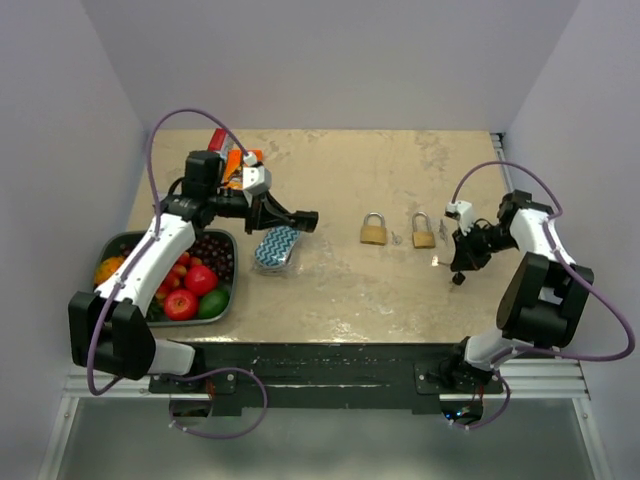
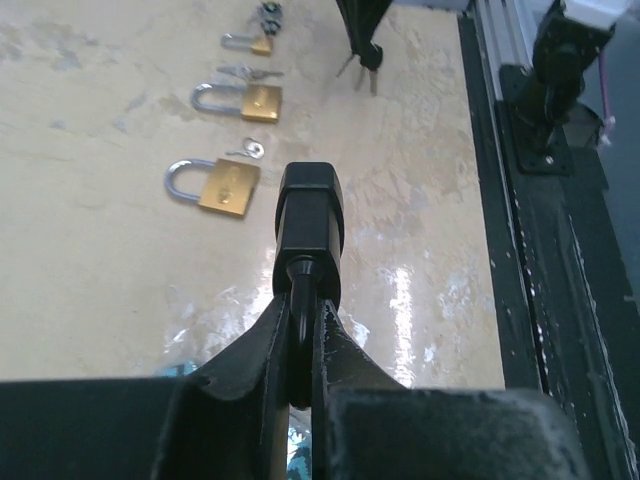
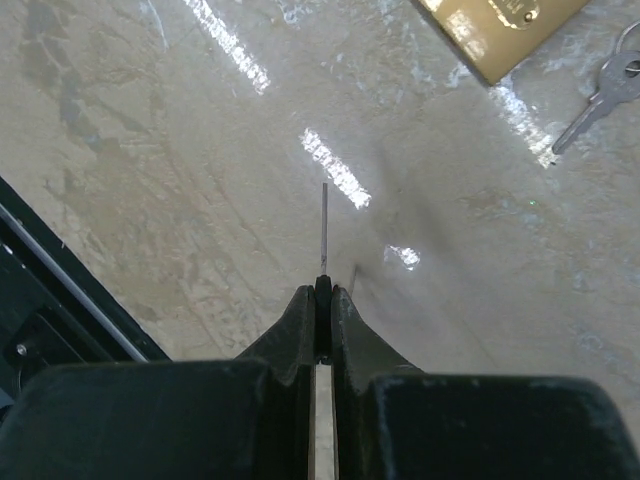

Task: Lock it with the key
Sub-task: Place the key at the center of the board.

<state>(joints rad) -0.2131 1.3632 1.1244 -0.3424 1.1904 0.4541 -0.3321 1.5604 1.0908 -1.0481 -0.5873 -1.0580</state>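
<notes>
Brass padlock (image 1: 424, 231), middle of three on the bench (image 1: 400, 290), lies ahead of the right fingers (image 3: 322, 300), off the blade's line. These are clamped on the key (image 3: 323, 225), blade pointing forward. The left fingers (image 2: 300, 330), pinching a black block (image 2: 310, 215), sit farther from the padlock.

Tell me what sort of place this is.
Probably a robot lab's test cell: left arm and right arm bolted to a rail at a table's edge, white walls boxing it in, and staged props, padlocks and a tray of fruit.
</notes>
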